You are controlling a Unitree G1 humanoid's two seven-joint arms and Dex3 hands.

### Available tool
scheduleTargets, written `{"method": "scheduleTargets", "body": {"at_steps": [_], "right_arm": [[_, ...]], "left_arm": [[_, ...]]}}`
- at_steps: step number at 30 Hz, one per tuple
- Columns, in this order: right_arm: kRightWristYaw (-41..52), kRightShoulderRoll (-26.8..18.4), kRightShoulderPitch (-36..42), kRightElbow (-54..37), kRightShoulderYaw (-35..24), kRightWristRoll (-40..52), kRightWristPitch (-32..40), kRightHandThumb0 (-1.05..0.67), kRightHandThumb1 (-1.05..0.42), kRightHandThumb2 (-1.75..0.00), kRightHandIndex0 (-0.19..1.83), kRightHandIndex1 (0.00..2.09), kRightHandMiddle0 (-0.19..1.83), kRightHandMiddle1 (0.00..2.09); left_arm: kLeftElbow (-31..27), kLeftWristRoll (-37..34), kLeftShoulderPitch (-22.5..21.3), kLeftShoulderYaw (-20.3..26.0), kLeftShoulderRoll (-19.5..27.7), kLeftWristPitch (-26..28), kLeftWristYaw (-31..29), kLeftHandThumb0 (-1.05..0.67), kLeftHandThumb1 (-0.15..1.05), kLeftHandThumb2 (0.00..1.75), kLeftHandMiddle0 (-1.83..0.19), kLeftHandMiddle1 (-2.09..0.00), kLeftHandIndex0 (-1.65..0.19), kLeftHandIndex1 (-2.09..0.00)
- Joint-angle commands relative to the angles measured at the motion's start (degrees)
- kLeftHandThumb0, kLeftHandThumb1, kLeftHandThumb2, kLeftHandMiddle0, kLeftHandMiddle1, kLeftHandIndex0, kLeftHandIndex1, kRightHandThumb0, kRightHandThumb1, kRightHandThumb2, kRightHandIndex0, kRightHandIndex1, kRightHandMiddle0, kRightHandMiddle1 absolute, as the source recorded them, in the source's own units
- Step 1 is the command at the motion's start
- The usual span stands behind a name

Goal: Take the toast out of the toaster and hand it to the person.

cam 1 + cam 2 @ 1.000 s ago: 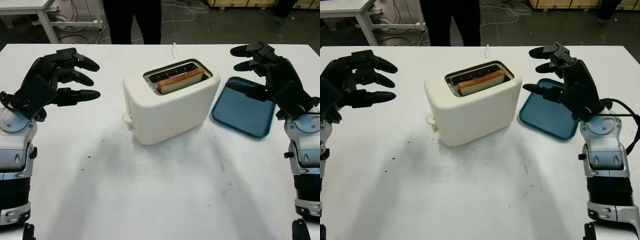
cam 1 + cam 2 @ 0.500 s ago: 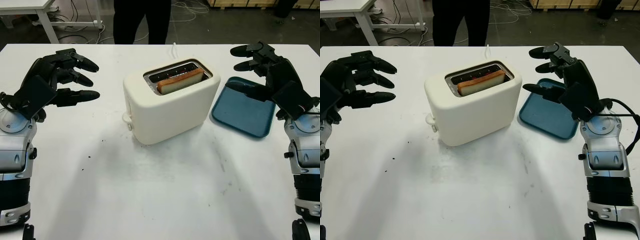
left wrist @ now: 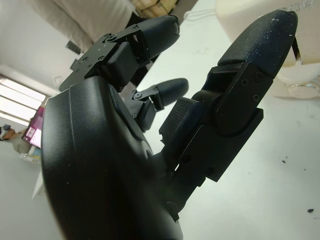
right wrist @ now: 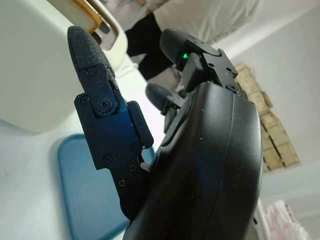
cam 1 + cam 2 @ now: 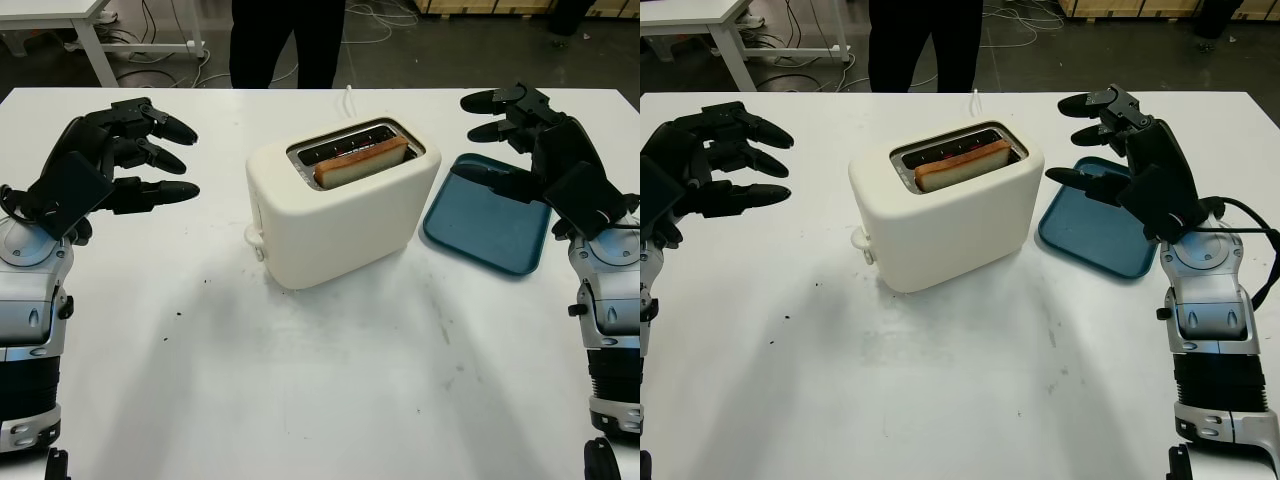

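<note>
Comparing against a second ago: nothing on the robot side changes. The left robot hand (image 5: 120, 155) hangs open above the surface (image 5: 330, 380), well off to the left of the toaster (image 5: 335, 215), holding nothing. The right robot hand (image 5: 525, 130) is open too, above the far edge of the blue tray (image 5: 480, 235), also holding nothing. Same poses as before.

Only real change: the person (image 5: 288, 40) standing beyond the far edge of the surface has drifted a bit to the right, now roughly behind the toaster. Dark trousers visible, no hand of theirs reaching in.

The toast (image 5: 362, 160) sits in the toaster's near slot, top edge poking up above the rim, tilted along the slot. The toaster stands mid-surface, with the tray just beside it on the right.

Reading: task not started. No approach, no contact, toast untouched. The receiver seems to be lining up for the handover, so the far-centre is the likely delivery spot. The right robot hand looks the closer candidate to pinch the exposed edge of the toast. Risk: little toast stands proud of the slot, so the grip margin is thin.
</note>
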Motion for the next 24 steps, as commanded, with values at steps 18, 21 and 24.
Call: {"method": "scheduleTargets", "body": {"at_steps": [18,21,24], "right_arm": [[-0.2,0.1,-0.1,-0.2,0.0,0.1,-0.6,-0.63,-0.78,0.00,0.08,1.17,0.19,0.83],[-0.2,0.2,-0.1,-0.2,-0.1,0.2,-0.8,-0.63,-0.78,0.00,0.08,1.18,0.19,0.83],[-0.2,0.1,0.0,-0.1,0.0,0.1,-0.9,-0.64,-0.78,0.00,0.08,1.18,0.19,0.83]], "left_arm": [[-0.1,-0.3,0.1,0.1,-0.2,0.3,0.1,-1.05,0.61,0.00,-0.58,-1.09,-0.56,-0.97],[-0.1,0.1,0.2,0.1,-0.2,0.0,0.3,-1.05,0.61,0.00,-0.59,-1.08,-0.57,-0.97],[-0.3,0.0,0.2,0.1,-0.3,0.4,0.4,-1.05,0.61,0.00,-0.59,-1.08,-0.57,-0.97]]}}
